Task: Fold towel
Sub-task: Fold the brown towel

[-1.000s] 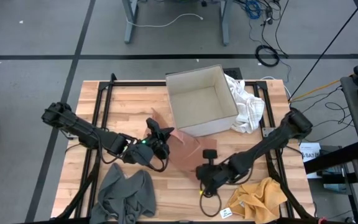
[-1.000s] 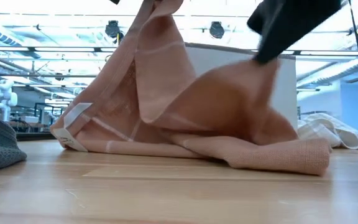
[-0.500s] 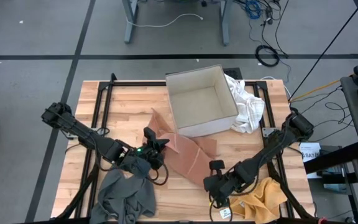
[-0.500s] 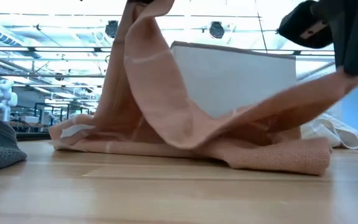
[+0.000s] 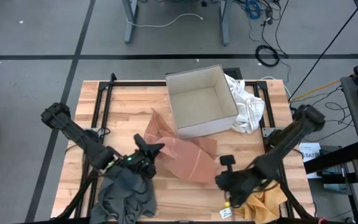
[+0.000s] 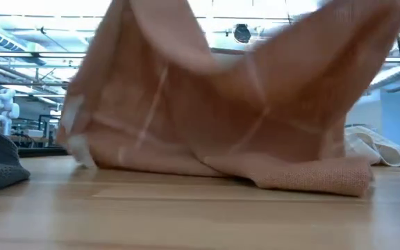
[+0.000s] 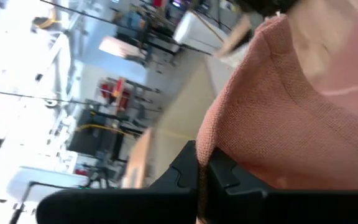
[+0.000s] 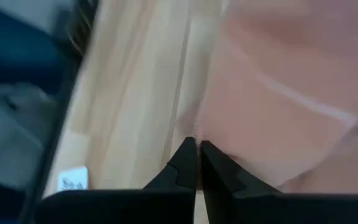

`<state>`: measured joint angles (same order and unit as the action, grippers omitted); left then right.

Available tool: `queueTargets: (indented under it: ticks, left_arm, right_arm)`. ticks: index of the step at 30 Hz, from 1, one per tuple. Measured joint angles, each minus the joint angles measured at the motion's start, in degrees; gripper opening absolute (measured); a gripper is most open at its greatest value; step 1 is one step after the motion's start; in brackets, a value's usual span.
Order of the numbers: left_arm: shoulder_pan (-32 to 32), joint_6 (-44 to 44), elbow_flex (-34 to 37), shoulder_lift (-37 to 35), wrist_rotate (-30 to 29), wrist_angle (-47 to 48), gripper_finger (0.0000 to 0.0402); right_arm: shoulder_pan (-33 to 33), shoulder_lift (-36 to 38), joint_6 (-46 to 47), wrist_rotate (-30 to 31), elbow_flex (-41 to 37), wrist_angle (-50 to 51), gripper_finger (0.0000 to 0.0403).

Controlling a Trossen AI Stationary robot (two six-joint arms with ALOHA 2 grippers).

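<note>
L fingers (image 7: 202,180) pinched tight on an edge of the pink towel (image 5: 182,152); cloth rises straight out of the closed tips in L wrist view. R fingers (image 8: 197,163) likewise closed, nipping a towel edge at the tips.

L gripper (image 5: 146,157) sits at front-centre of the desk (image 5: 126,102), right over the grey cloth (image 5: 126,194). R gripper (image 5: 229,178) at front-right, beside the yellow cloth (image 5: 266,198).

Vs. 1 s ago: both grippers have pulled toward the front edge and apart from each other, L going front-left, R front-right. Towel, earlier bunched with one peak in low view, now stretched wide between the two grips; in low view (image 6: 221,104) it hangs as a broad sheet, lower fold resting on the desk. Far corner still lies by the cardboard box (image 5: 201,99).

Box and white cloth (image 5: 247,106) right of it unchanged. Grey cloth partly covered by L arm now.
</note>
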<state>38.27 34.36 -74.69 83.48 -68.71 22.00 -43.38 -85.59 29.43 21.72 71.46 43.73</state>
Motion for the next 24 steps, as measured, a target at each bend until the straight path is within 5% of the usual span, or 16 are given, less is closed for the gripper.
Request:
queueTargets:
  ticks: [11, 24]
  left_arm:
    - [10.3, 11.0, -17.8, 0.0, -16.0, -0.2, 0.0000]
    - [23.5, 1.8, -23.0, -0.1, -21.3, 0.2, 0.0000]
  right_arm:
    - [-6.3, 23.9, -17.4, 5.6, 0.0, -9.2, 0.0000]
    - [-9.0, 34.7, -24.3, 3.4, 0.1, -9.9, 0.0000]
